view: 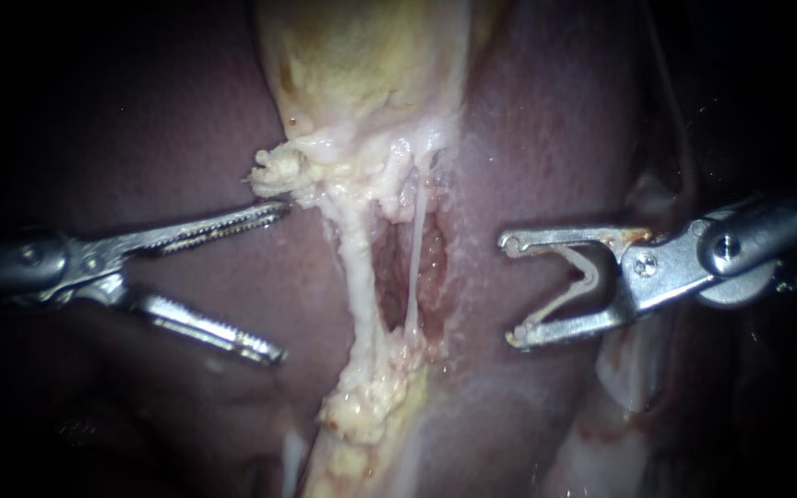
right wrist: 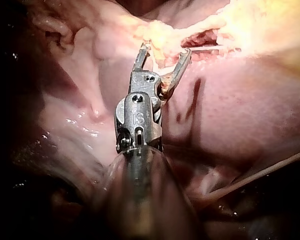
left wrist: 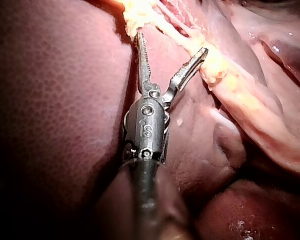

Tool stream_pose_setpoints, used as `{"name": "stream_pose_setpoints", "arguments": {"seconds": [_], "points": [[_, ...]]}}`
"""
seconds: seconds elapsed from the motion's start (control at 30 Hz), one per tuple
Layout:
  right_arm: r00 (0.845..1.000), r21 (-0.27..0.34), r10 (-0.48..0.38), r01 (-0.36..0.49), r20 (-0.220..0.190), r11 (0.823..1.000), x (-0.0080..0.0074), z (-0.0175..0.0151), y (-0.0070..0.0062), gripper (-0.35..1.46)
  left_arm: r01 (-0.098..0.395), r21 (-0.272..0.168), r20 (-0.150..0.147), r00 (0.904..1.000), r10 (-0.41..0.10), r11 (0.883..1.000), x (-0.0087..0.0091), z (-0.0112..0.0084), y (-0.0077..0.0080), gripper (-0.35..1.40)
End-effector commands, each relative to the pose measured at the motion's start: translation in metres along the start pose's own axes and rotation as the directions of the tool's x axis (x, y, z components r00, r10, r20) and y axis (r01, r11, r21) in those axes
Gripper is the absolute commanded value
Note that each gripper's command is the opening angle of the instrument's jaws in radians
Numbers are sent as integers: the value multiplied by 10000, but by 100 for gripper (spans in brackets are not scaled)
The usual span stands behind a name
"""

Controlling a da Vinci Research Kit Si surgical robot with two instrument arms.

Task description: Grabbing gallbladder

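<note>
Just short of the gallbladder's point(view: 362, 65) frayed lower fringe point(view: 280, 175), my left instrument point(view: 274, 283) stands with its toothed jaws spread wide and nothing between them. The upper jaw's tip lies right under that fringe; whether it touches I cannot tell. To take hold well, I judge I should carry both jaws on toward the gallbladder so that one passes each side of a firm fold of its pale wall, and close only then, since the crumbly fringe would likely tear away. Below the gallbladder, two pale tubes point(view: 354, 277) run down from it across a raw hollow, and I should keep my teeth off them. On the gallbladder's other side my right instrument point(view: 511, 290) waits apart from the tissue, its jaws standing wide with what looks like a pale V-shaped clip point(view: 588, 274) seated between them. Beyond, the gallbladder itself rises pale yellow, with dark liver point(view: 140, 120) flanking it.
</note>
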Motion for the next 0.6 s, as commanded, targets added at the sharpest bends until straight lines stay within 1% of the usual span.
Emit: {"name": "stream_pose_setpoints", "arguments": {"seconds": [0.03, 0.13, 0.23, 0.33, 0.43, 0.5, 0.6], "points": [[10000, -2, 2, -2, 1, 10000, 0, 0, 0, 50, 15, 117, -17, 10000, -15, 9999, 2, -5, -3, 109], [10000, -1, -58, 58, 0, 10000, 0, 0, 0, 50, 128, 427, -45, 9999, -126, 9990, 13, -22, -13, 109], [10000, -2, -57, 57, 0, 10000, 0, 0, 0, 50, 330, 733, -188, 9993, -317, 9968, 32, -37, -30, 108], [10000, -5, -56, 56, 1, 10000, 0, 0, 0, 50, 574, 984, -492, 9974, -528, 9935, 50, -45, -46, 103], [10000, -6, -56, 56, 2, 10000, 0, 0, 1, 50, 728, 1190, -695, 9955, -648, 9902, 60, -43, -54, 94], [10000, -6, -57, 57, 2, 10000, 0, 1, 1, 50, 769, 1336, -707, 9952, -679, 9880, 62, -37, -54, 89], [10000, -7, -57, 57, 2, 10000, 0, 1, 1, 50, 898, 1234, -752, 9939, -809, 9883, 62, -23, -53, 78]]}}
